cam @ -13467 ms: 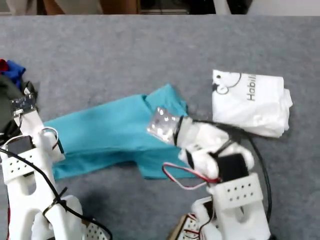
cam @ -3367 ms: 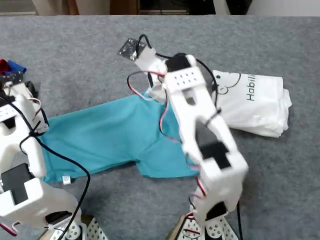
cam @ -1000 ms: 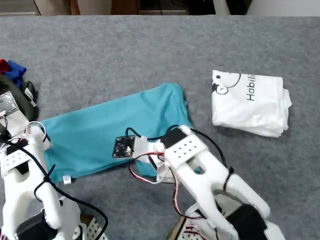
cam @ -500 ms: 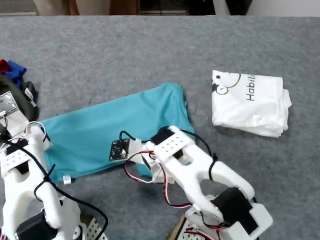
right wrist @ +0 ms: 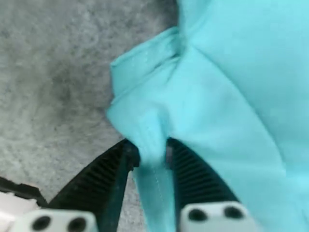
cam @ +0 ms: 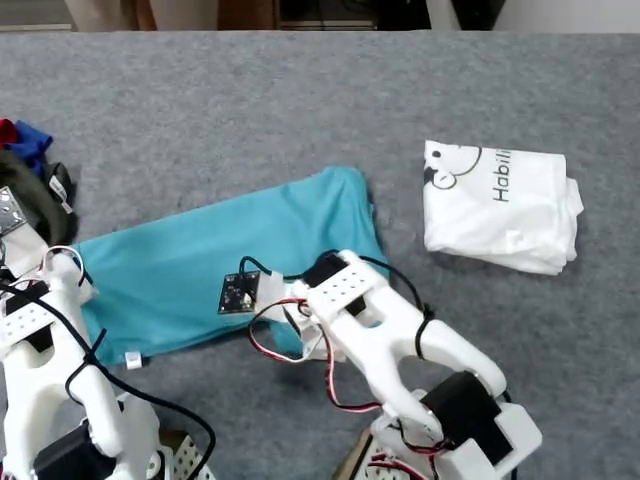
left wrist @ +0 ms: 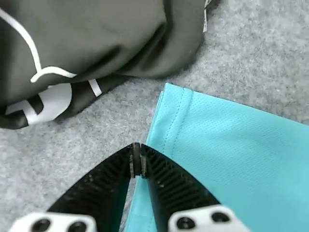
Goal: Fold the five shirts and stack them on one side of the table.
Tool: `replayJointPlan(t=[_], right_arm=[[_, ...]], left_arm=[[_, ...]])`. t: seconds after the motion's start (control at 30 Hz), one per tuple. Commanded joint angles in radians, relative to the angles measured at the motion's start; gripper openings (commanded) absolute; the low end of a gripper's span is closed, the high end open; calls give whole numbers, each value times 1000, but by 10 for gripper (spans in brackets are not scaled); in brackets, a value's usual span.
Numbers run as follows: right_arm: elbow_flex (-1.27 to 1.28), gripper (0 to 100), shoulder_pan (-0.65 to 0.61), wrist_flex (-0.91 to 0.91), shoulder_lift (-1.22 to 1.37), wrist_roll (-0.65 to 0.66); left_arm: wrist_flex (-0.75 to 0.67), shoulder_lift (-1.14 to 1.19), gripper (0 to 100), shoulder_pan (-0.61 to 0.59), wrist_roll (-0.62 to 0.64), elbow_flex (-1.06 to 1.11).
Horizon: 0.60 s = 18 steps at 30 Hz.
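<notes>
Lying flat — teal shirt [cam: 200,270], one corner bunched | right tool [right wrist: 152,154] pinching that fold | left tool [left wrist: 136,162] empty over hem

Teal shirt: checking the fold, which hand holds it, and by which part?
Only the right. The right hand pinches a bunched fold of the teal shirt; the left hand is empty over its hemmed edge.

Grey felt surface [cam: 200,100], brown woodwork [cam: 240,12] behind

Five shirts [cam: 220,260], two arms [cam: 400,340]
</notes>
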Motion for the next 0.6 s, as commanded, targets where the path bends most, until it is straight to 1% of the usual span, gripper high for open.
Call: replayJointPlan(t=[0.0, 0.1, 0.2, 0.37, 0.43, 0.57], right_arm=[[-18, 40, -18, 6, 97, -37], [-73, 5, -5, 35, 166, -58], [-122, 4, 50, 60, 216, -64], [-157, 4, 104, 77, 228, -72], [-203, 4, 116, 127, 228, -72], [-367, 4, 117, 295, 228, -64]], left_arm=[[-14, -30, 18, -9, 6, -2], [-14, -30, 18, -9, 6, -2], [-14, -30, 18, -9, 6, -2], [-14, -30, 18, -8, 6, -2], [-14, -30, 18, -8, 6, -2], [-17, -28, 18, -8, 6, -2]])
